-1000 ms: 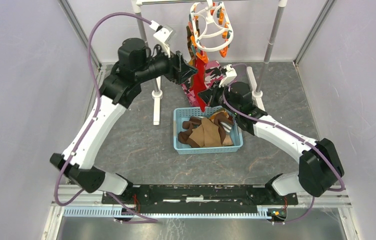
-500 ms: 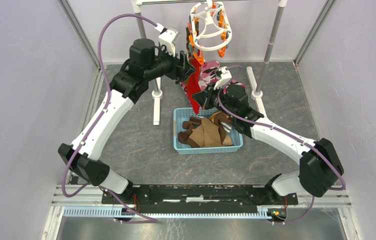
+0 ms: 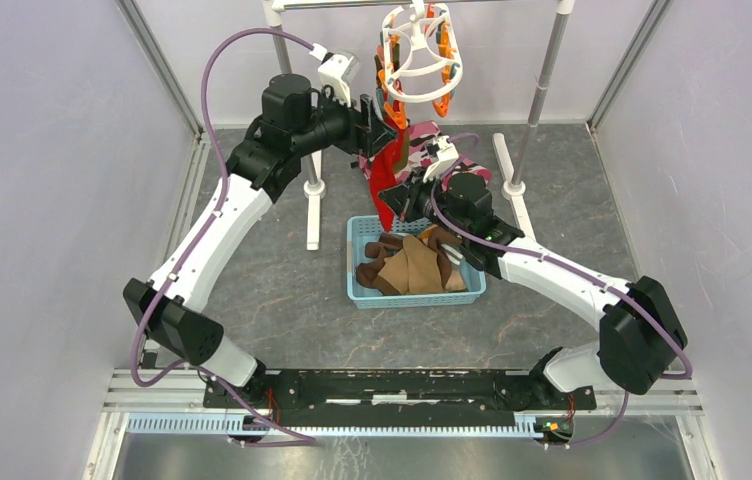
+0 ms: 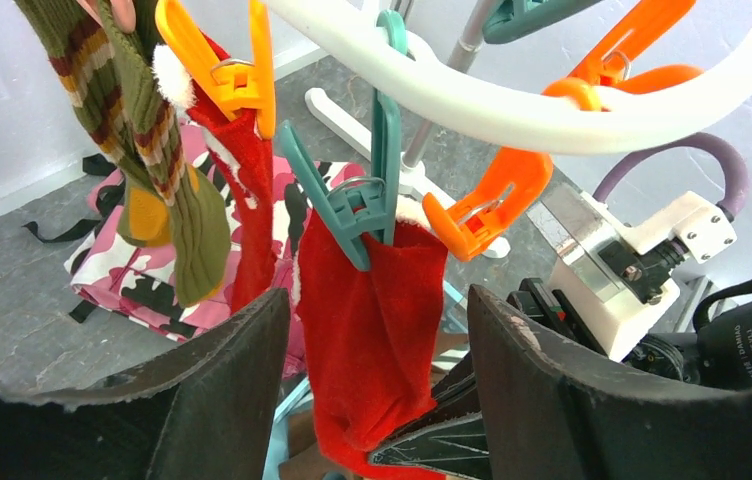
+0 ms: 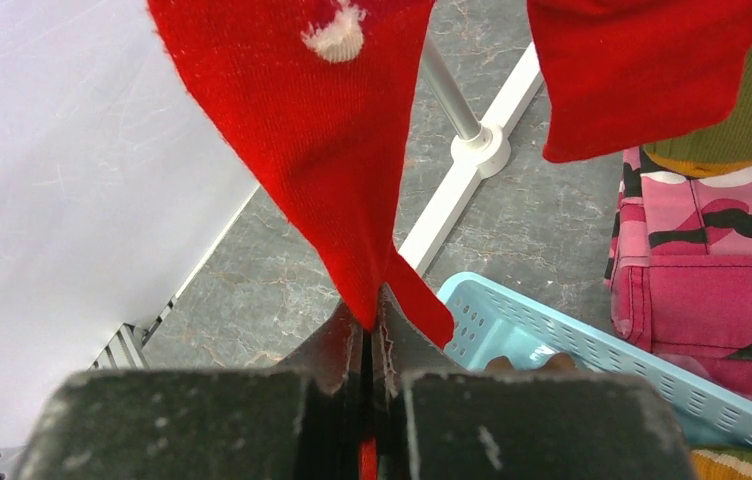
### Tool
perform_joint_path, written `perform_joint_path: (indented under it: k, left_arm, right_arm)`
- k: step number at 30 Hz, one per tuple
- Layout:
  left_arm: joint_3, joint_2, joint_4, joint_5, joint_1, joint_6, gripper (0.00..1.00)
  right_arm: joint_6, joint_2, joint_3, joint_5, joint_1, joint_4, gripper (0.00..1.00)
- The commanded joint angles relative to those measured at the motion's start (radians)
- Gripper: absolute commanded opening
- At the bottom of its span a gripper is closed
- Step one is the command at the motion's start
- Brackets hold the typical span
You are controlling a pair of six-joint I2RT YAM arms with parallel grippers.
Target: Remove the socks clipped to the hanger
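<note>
In the last second the left gripper (image 4: 377, 315) has come down a little by the hanger (image 4: 472, 95); its jaws are wide and empty, flanking the red sock (image 4: 372, 330) under its teal clip (image 4: 357, 205); the right gripper (image 5: 372, 310) stays pinched on that sock's toe; 1 squeeze of the clip should free it.

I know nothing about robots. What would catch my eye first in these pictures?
A bright red sock hangs from a teal clip on the white hanger, up at the back. The right gripper pinches its lower tip, while the left gripper stands open just below the clip, the sock showing between its fingers. Underneath, a blue basket holds brownish socks.
</note>
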Motion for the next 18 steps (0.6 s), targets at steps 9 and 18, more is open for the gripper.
perform_joint_path:
  k: [9, 18]
  left_arm:
    - [0.062, 0.083, 0.112, 0.024, 0.031, -0.076, 0.63]
    - [0.143, 0.129, 0.151, 0.024, 0.032, -0.101, 0.62]
  right_arm:
    - [0.017, -0.023, 0.037, -0.003, 0.011, 0.041, 0.0]
    - [0.018, -0.017, 0.026, -0.014, 0.02, 0.041, 0.0]
